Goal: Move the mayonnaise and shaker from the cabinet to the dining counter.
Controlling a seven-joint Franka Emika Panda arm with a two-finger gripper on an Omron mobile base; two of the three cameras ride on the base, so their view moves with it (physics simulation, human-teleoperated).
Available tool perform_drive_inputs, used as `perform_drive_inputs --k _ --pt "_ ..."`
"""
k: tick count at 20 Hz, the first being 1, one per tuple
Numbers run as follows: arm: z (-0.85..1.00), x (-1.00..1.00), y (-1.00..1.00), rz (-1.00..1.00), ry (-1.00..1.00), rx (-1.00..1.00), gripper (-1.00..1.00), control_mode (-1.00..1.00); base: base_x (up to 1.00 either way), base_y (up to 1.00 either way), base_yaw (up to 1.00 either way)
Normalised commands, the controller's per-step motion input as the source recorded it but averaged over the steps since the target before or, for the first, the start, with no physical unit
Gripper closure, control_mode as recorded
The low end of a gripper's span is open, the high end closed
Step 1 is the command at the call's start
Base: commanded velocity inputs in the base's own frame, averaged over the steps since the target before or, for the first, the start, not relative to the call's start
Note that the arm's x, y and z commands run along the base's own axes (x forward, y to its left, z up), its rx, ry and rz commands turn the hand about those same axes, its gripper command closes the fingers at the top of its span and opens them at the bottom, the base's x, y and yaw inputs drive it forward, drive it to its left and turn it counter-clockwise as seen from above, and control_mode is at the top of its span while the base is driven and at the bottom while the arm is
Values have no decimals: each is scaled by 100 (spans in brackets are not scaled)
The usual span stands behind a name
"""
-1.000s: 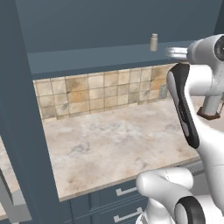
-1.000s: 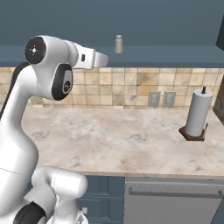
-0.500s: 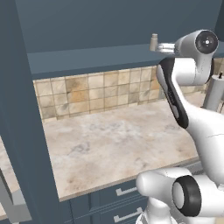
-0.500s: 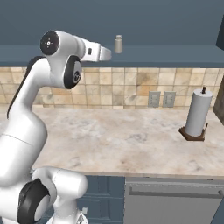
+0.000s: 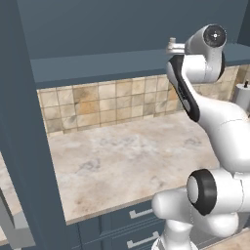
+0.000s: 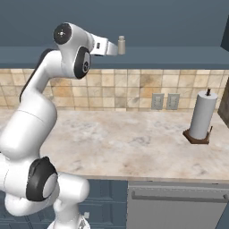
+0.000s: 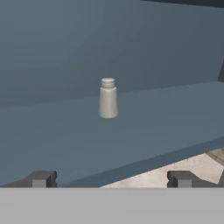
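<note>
The shaker (image 7: 108,98), a small pale grey cylinder, stands upright on the bottom shelf of the open dark blue cabinet (image 7: 144,127). In the hand view it sits dead ahead, a short way beyond my open gripper (image 7: 111,179), and nothing lies between the fingertips (image 7: 41,178). Seen from the right base, the gripper (image 6: 112,47) is at shelf height, just left of the shaker (image 6: 121,44) and not touching it. From the left base, the gripper (image 5: 170,47) reaches over the cabinet's shelf edge (image 5: 97,66). The mayonnaise and the dining counter are out of view.
Below the cabinet runs a marble-look counter (image 6: 125,138) backed by tan tiles. A paper towel roll (image 6: 202,117) stands on it at the right, with wall outlets (image 6: 164,101) nearby. A tall dark blue panel stands at the left. Drawers (image 5: 132,215) and a dishwasher front (image 6: 179,205) sit below.
The arm has lifted and stretched the hand up to shelf level, closing in on the shaker. The jaws stayed open and the shaker has not moved.
</note>
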Motion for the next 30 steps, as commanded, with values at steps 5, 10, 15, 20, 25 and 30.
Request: perform_drive_inputs --k 5,10,15,20,25,30 --pt "-15 45 -1 0 0 0 -100 -100 0 0 0" --pt "-25 48 -10 0 0 0 -100 -100 0 0 0" --pt "0 41 -18 0 4 0 -100 -100 0 0 0" --pt "0 40 -4 0 6 0 -100 -100 0 0 0" --pt "0 37 0 0 2 0 -100 -100 0 0 0" --pt "0 29 -2 0 0 0 -100 -100 0 0 0"
